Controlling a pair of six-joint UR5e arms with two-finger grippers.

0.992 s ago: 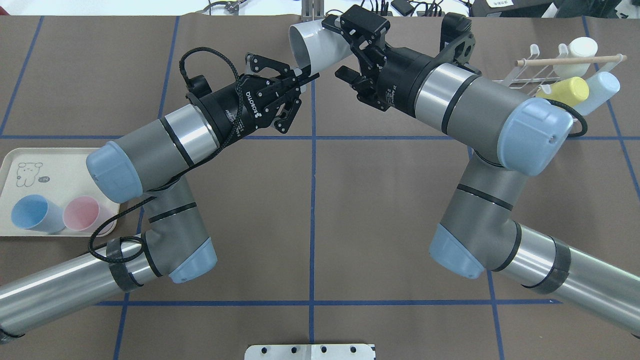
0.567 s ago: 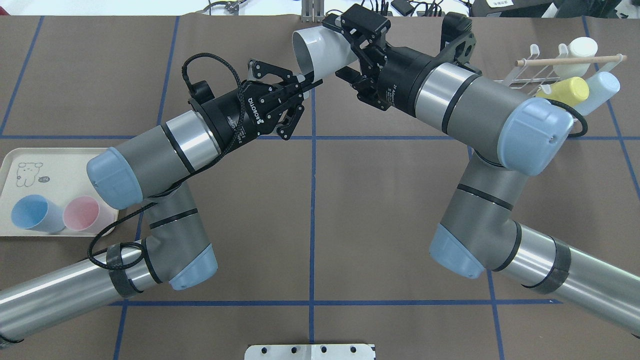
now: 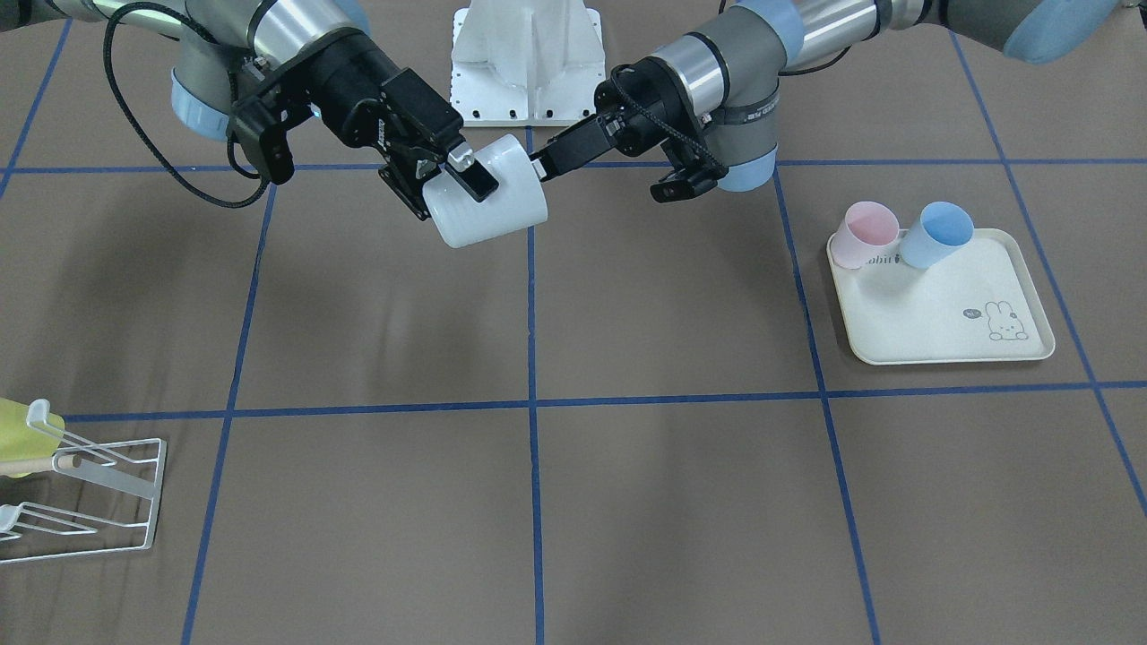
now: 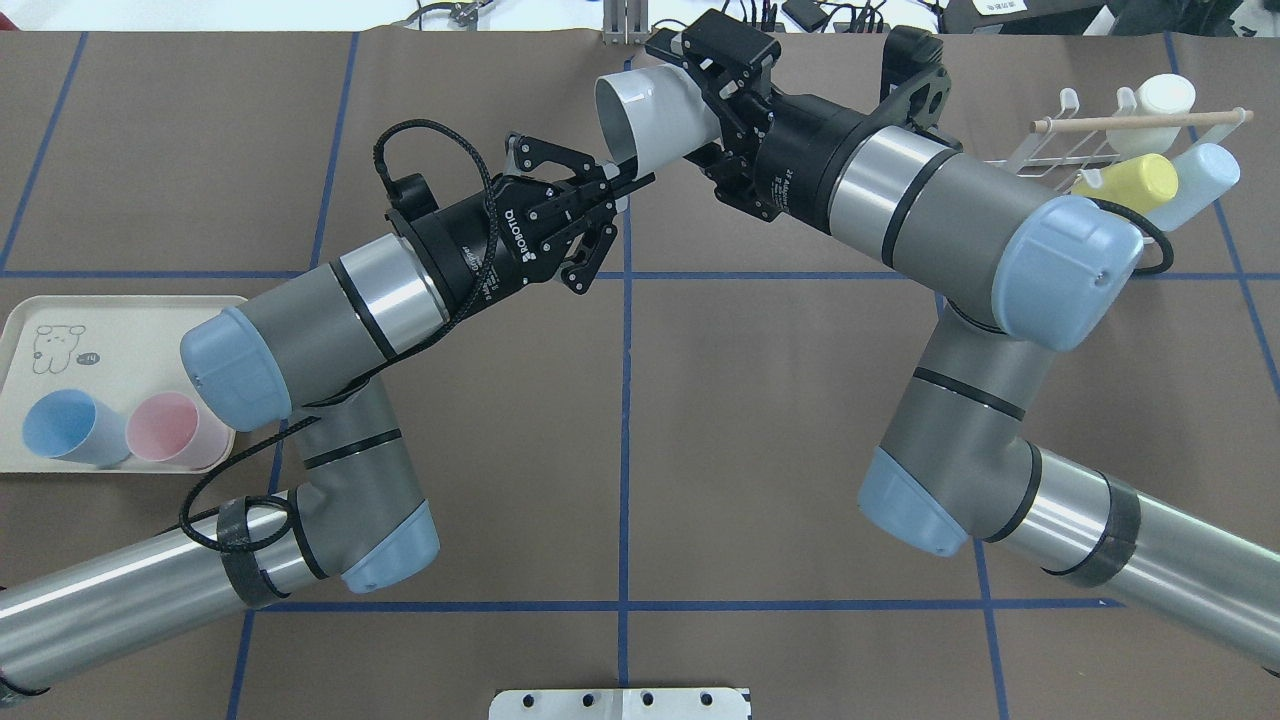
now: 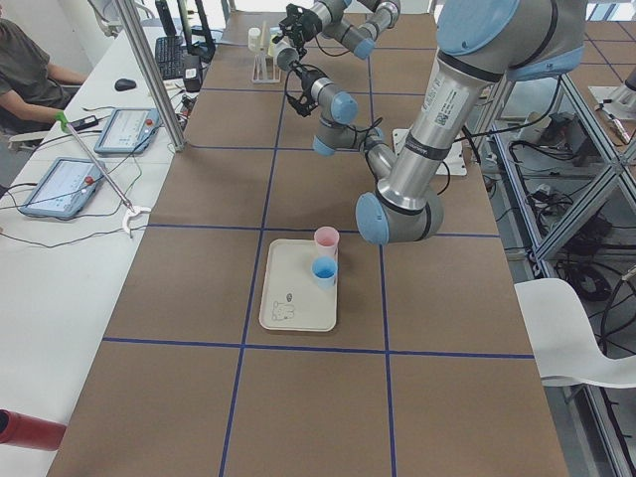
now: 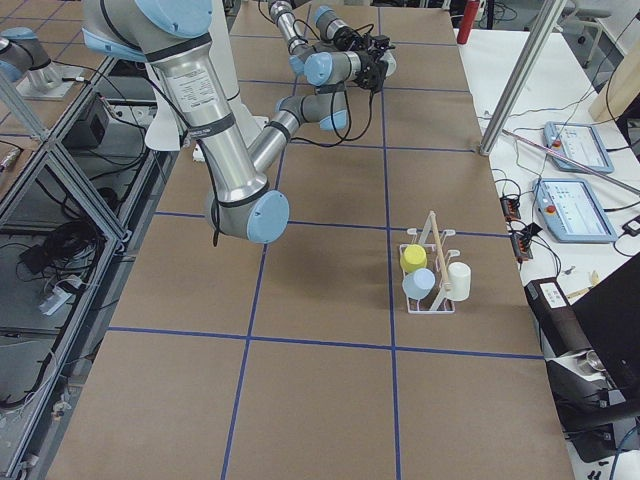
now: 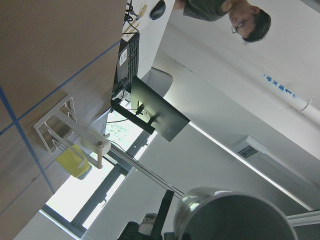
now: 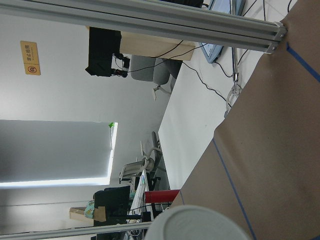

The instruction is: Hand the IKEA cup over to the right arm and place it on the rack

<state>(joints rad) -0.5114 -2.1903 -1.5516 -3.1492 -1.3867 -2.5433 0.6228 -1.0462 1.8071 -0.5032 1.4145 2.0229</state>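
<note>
The white IKEA cup (image 4: pixel 650 115) lies on its side in the air over the far middle of the table, its open end towards my left arm; it also shows in the front view (image 3: pixel 502 210). My left gripper (image 4: pixel 628 180) (image 3: pixel 538 168) is shut on the cup's rim. My right gripper (image 4: pixel 688 105) (image 3: pixel 439 193) is open, its jaws on either side of the cup's base end, one finger (image 3: pixel 470 177) lying along the cup wall. The white wire rack (image 4: pixel 1060 150) (image 3: pixel 107 484) with a wooden dowel (image 4: pixel 1140 122) stands at the far right.
The rack holds a yellow cup (image 4: pixel 1130 180), a light-blue cup (image 4: pixel 1200 175) and a white cup (image 4: pixel 1165 95). A cream rabbit-print tray (image 4: pixel 120 320) at my near left holds a blue cup (image 4: pixel 60 425) and a pink cup (image 4: pixel 165 425). An operator sits beyond the table's far edge.
My left gripper has moved the cup to the right and nearer, deeper between the right gripper's jaws. The right arm has hardly moved.
</note>
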